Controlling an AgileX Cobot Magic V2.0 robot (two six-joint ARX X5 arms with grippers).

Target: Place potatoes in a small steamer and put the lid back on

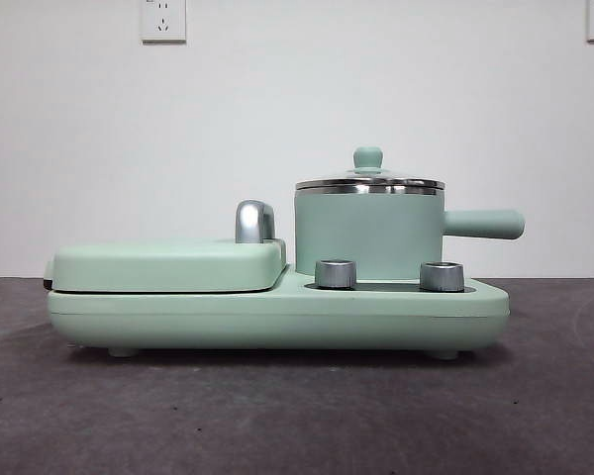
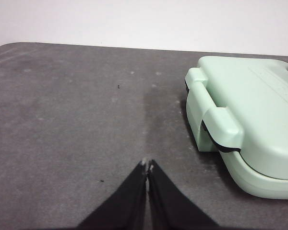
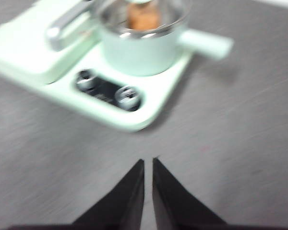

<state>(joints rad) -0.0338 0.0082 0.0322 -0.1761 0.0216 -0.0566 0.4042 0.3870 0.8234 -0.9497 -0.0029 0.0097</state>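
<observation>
Mint-green, your small steamer sits on the cooker base beside the flat grill cover. You can see the lid on top and something orange-brown, the potato, blurry inside. Your left end effector is pinched closed and empty over the grey counter. Your right end effector is nearly closed and empty too.
</observation>
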